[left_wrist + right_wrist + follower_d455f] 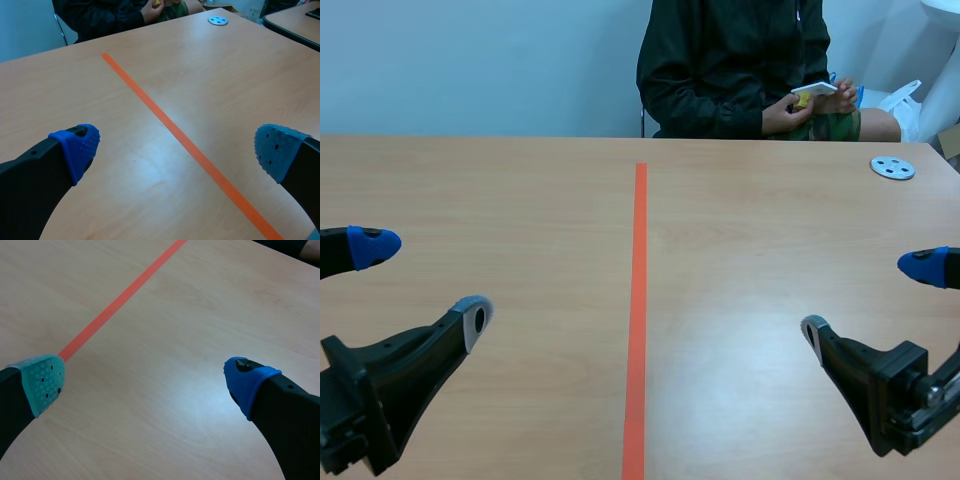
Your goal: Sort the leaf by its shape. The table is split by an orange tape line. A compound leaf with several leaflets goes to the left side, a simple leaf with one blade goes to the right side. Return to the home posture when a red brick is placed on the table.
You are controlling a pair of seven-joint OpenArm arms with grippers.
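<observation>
Got left claw [422, 280], right claw [868, 300] spread wide, empty — no leaf on surface [520, 200] yet. Could jump early, grab grey disc [892, 167] instead.

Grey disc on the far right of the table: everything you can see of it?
The disc is small, round, flat and pale grey, possibly metal, with four round holes. It lies flat on the table, right of the orange tape line, near the far edge by the seated person. Only the table touches it.
</observation>
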